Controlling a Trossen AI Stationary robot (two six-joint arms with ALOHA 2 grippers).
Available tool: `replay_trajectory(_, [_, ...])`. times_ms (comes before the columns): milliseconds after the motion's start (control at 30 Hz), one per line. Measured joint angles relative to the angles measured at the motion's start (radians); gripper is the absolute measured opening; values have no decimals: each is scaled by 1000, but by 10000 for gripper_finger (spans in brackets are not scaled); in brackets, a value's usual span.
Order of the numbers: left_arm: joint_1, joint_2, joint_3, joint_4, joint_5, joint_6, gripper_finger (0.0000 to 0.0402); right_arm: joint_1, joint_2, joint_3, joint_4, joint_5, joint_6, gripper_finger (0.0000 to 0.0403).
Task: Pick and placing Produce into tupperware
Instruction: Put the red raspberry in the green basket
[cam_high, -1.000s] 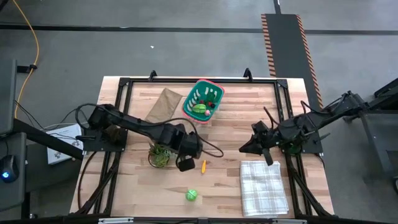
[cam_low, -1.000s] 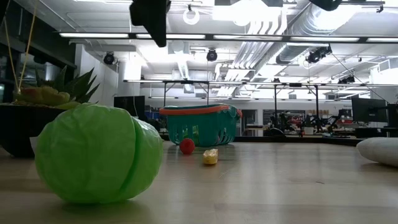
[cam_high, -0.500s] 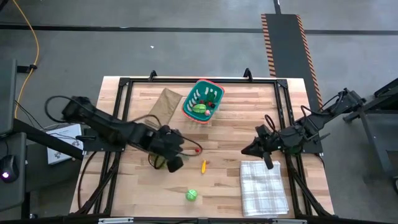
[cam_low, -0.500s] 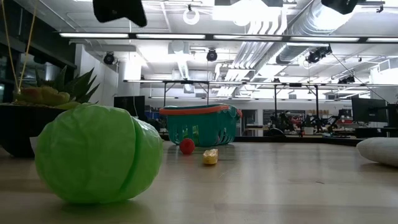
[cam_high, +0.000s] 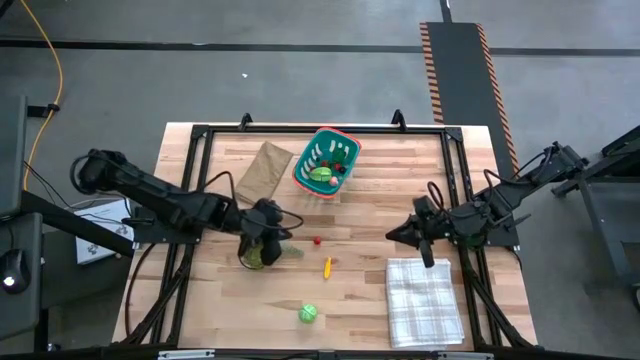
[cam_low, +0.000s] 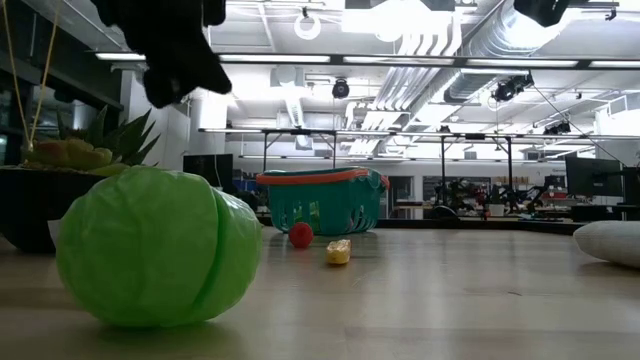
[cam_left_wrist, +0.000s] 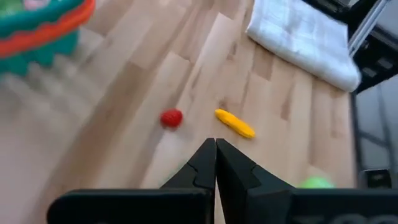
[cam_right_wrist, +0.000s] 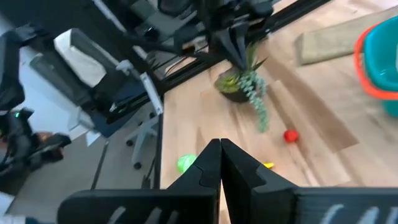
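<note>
Three loose produce pieces lie on the table: a small red one (cam_high: 317, 240) (cam_left_wrist: 171, 117), a yellow-orange one (cam_high: 327, 267) (cam_left_wrist: 235, 123), and a green cabbage (cam_high: 308, 314) (cam_low: 150, 245) near the near edge. The teal basket with an orange-red rim (cam_high: 327, 160) (cam_low: 320, 200) stands near the far edge and holds several pieces. My left gripper (cam_high: 270, 225) (cam_left_wrist: 216, 152) is shut and hovers over the potted plant, left of the red piece. My right gripper (cam_high: 395, 235) (cam_right_wrist: 220, 152) is shut and hangs over the table's right half.
A spiky potted plant (cam_high: 255, 250) (cam_right_wrist: 245, 84) stands under the left gripper. A flat brown paper bag (cam_high: 262, 170) lies left of the basket. A checked cloth (cam_high: 425, 300) lies at the near right. Black frame rails run along the table's sides.
My left gripper has drawn back toward the table's left edge, from beside the yellow piece to over the potted plant, uncovering the red piece in the high view. In the low view it has also dropped lower. The produce and basket have stayed put.
</note>
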Motion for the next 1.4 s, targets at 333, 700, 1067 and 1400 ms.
replay_trajectory(333, [96, 66, -10, 66, 0, 410, 1, -44, 0, 0, 0, 109, 28, 1])
replay_trajectory(700, [209, 172, -10, 127, 182, 571, 1, -167, 2, 0, -5, 70, 23, 1])
replay_trajectory(1067, [267, 215, -9, 258, 314, 435, 89, -214, 2, 0, -8, 37, 8, 1])
replay_trajectory(1400, [264, 239, 138, 79, 328, 481, 141, -240, 2, 0, -8, 33, -31, 1])
